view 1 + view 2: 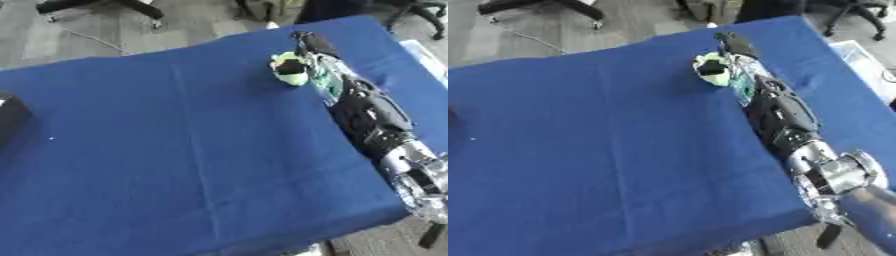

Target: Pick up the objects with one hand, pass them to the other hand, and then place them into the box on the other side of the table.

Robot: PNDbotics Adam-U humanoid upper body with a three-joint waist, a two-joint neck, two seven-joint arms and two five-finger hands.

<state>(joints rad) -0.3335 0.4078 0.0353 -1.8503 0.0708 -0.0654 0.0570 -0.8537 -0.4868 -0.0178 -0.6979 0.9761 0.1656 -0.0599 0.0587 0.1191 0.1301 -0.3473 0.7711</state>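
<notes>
Silver wrist and black forearm fill the lower right of the frame, running up to the right hand (308,60) in the upper right. Its fingers are curled round a pale green object (290,71), thumb dark across the front of it, just over the blue tablecloth (175,150). Whether the object touches the cloth cannot be told. Far off at the left edge sits a dark rounded shape (10,120). A pale box (859,57) shows at the right edge.
</notes>
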